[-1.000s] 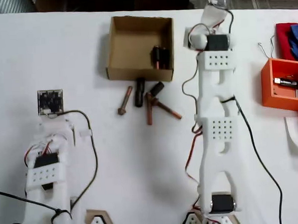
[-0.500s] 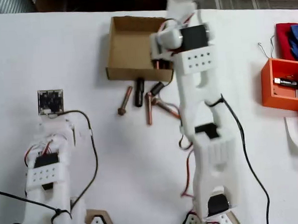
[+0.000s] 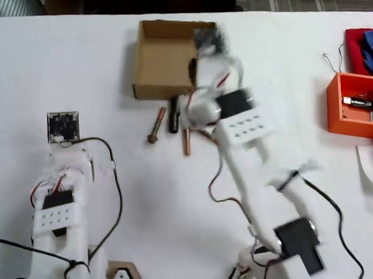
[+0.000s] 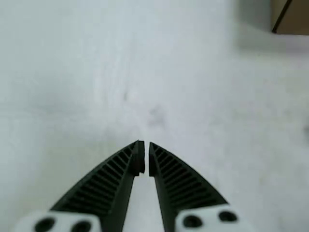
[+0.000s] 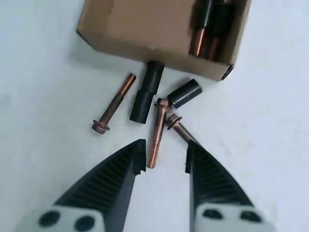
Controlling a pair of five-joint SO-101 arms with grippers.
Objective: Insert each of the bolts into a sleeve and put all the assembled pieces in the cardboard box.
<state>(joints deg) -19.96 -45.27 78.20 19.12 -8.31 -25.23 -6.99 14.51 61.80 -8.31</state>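
The cardboard box (image 5: 145, 29) holds assembled bolt-and-sleeve pieces (image 5: 210, 29) in one corner. On the white table in front of it lie three copper bolts and black sleeves: one bolt (image 5: 113, 104) apart, two black sleeves lying end to end, a third sleeve (image 5: 186, 93), a middle bolt (image 5: 157, 133), and a third bolt (image 5: 179, 128) partly behind a finger. My right gripper (image 5: 164, 147) hovers open above the middle bolt's threaded end, holding nothing. My left gripper (image 4: 144, 147) is shut and empty over bare table, far left of the box (image 3: 163, 53).
An orange bin (image 3: 354, 109) stands at the right edge, with red and blue cloth (image 3: 363, 46) behind it. The right arm (image 3: 239, 121) covers the third sleeve and third bolt from above. The left arm (image 3: 55, 209) and its cables lie at front left.
The right arm has swung left from beside the box's right side and pulled back over the loose bolts. The left arm has stayed put.
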